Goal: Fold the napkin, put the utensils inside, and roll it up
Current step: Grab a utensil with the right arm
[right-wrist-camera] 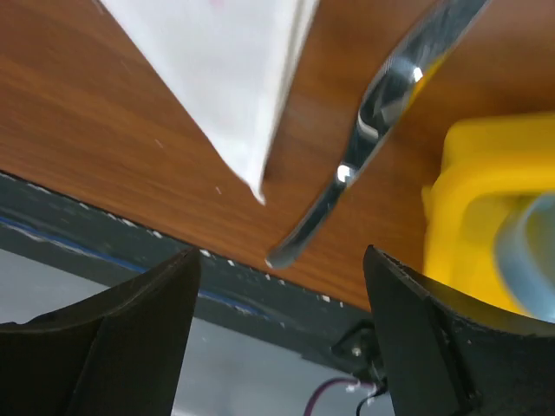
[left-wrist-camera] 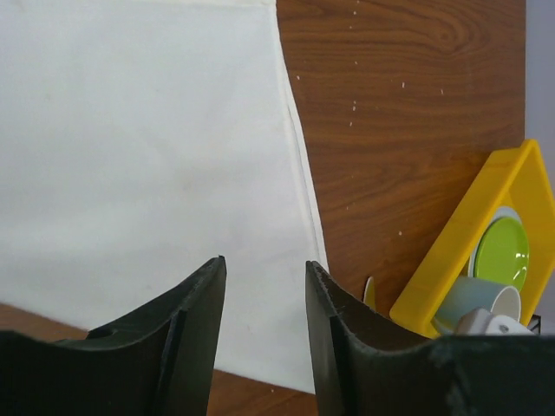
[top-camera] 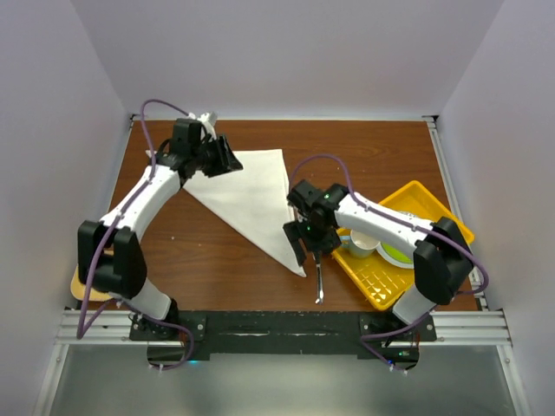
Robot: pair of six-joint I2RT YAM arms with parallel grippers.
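The white napkin (top-camera: 247,195) lies folded into a triangle on the wooden table, its tip pointing to the near edge. My left gripper (top-camera: 229,161) hovers over the middle of the napkin's far part; in the left wrist view its jaws (left-wrist-camera: 264,269) stand open above the cloth (left-wrist-camera: 147,156) with nothing between them. My right gripper (top-camera: 305,250) is at the napkin's near tip, open and empty (right-wrist-camera: 282,256). The silver knife (top-camera: 319,282) lies on bare wood just right of that tip (right-wrist-camera: 234,78), between napkin and yellow tray (top-camera: 434,217). The knife (right-wrist-camera: 364,147) is untouched.
The yellow tray (right-wrist-camera: 468,199) holds a pale blue cup (top-camera: 362,243) and a green plate (top-camera: 397,253), seen also in the left wrist view as plate (left-wrist-camera: 503,251) and cup (left-wrist-camera: 481,303). A tan disc (top-camera: 80,286) sits on the table at its left edge. The metal rail (top-camera: 277,325) borders the near edge.
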